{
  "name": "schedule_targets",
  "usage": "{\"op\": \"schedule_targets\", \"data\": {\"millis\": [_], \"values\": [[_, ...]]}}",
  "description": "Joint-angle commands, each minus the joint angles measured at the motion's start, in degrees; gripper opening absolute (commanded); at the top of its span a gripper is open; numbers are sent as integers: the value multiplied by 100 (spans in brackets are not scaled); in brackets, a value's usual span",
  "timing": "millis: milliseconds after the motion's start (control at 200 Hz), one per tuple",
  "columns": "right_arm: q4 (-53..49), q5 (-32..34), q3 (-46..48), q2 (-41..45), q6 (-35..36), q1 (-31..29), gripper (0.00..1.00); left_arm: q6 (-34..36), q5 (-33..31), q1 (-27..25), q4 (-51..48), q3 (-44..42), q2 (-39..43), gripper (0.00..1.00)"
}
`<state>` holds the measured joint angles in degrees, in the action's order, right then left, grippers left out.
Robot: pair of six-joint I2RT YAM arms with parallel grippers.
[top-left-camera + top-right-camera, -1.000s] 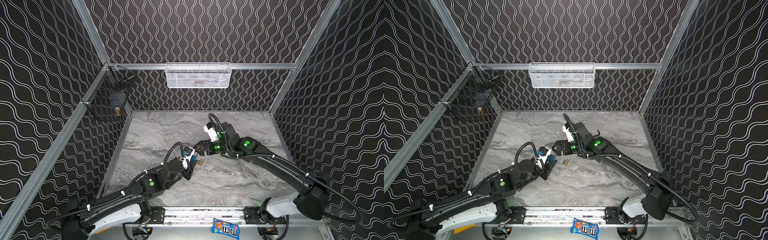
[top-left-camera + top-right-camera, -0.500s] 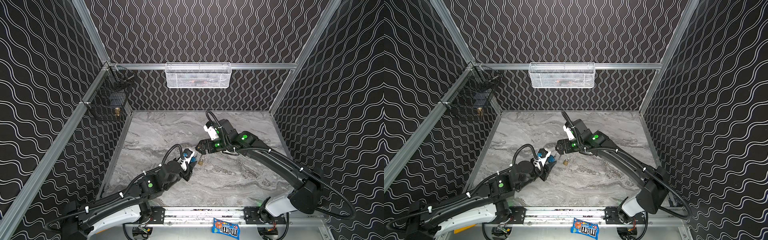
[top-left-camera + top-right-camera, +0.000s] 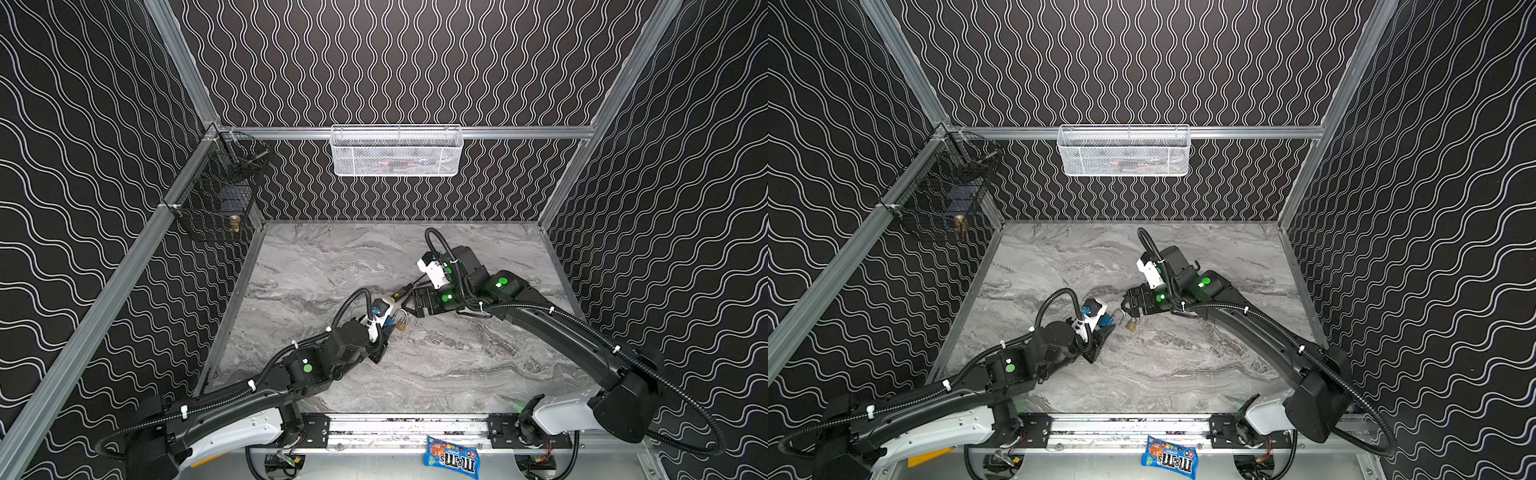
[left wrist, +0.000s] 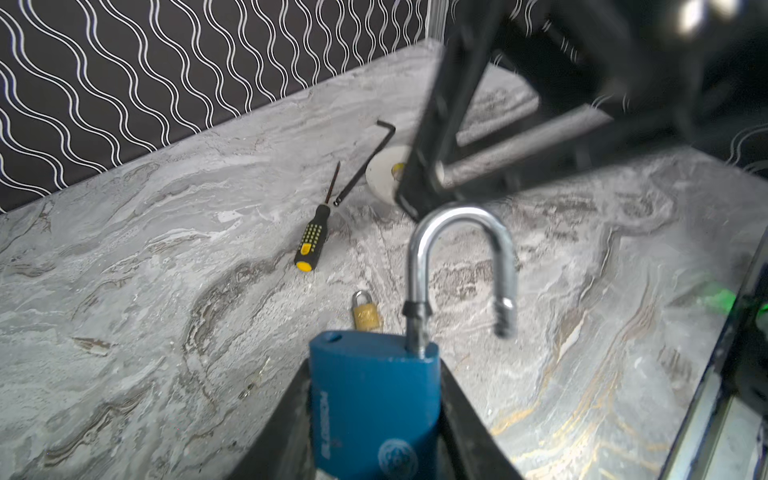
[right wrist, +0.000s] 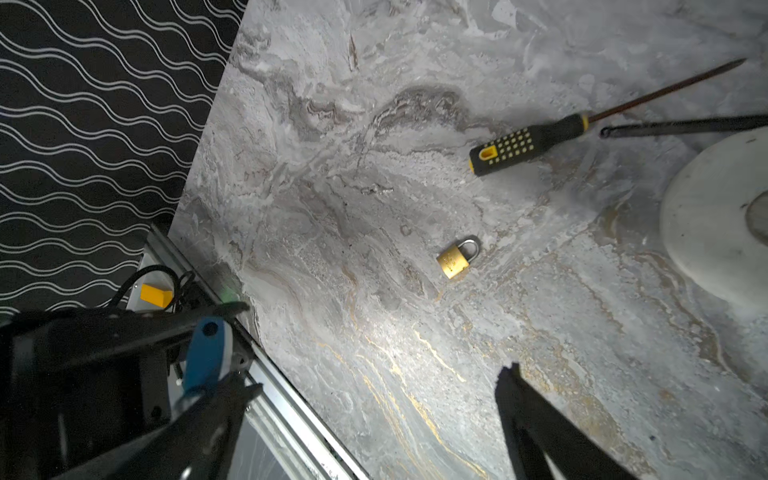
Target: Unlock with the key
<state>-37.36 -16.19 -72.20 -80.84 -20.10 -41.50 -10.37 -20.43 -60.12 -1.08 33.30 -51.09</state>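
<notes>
My left gripper [image 3: 386, 321] [image 3: 1106, 322] is shut on the body of a blue padlock [image 4: 374, 399] and holds it just above the marble table. The silver shackle [image 4: 457, 257] stands swung open, one end free. In both top views my right gripper [image 3: 409, 303] [image 3: 1127, 305] hovers close beyond the shackle. Its jaws are spread wide with nothing between them [image 5: 376, 374]. The blue padlock [image 5: 203, 353] shows at the edge of the right wrist view. The key is out of view.
A small brass padlock [image 3: 401, 325] [image 5: 456, 258] lies on the table under the two grippers. Beyond it lie a black-and-yellow screwdriver [image 4: 311, 243], a black hex key [image 4: 365, 166] and a white disc [image 5: 715, 216]. A white basket [image 3: 397, 151] and a black basket [image 3: 220, 195] hang on the walls.
The right arm has shifted a little while its open gripper stays by the shackle. The left gripper keeps its hold on the blue padlock in the same place.
</notes>
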Motion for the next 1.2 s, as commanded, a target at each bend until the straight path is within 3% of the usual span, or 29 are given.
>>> {"op": "schedule_targets", "data": {"millis": [0, 195, 571, 641, 811, 961, 1066, 1191], "values": [[70, -84, 140, -9, 51, 122, 95, -51, 2, 9, 571, -64, 28, 0], [301, -825, 256, -38, 90, 177, 95, -80, -120, 9, 361, 59, -43, 0], [725, -1078, 602, 247, -152, 221, 96, -293, -401, 9, 77, 80, -118, 0], [644, -856, 615, 222, -135, 229, 96, -396, -500, 9, -104, 97, -133, 0], [503, -259, 737, 248, -179, 265, 96, -1541, -998, 9, -1668, 338, -260, 0], [815, 109, 1092, 255, -326, 265, 96, -2685, -845, 9, -3104, 464, -623, 0], [871, 150, 1175, 159, -411, 259, 96, -3167, -632, 26, -3502, 388, -936, 0], [1161, 192, 1413, 174, -550, 260, 96, -3277, -227, 91, -3410, 257, -1296, 0]]}}
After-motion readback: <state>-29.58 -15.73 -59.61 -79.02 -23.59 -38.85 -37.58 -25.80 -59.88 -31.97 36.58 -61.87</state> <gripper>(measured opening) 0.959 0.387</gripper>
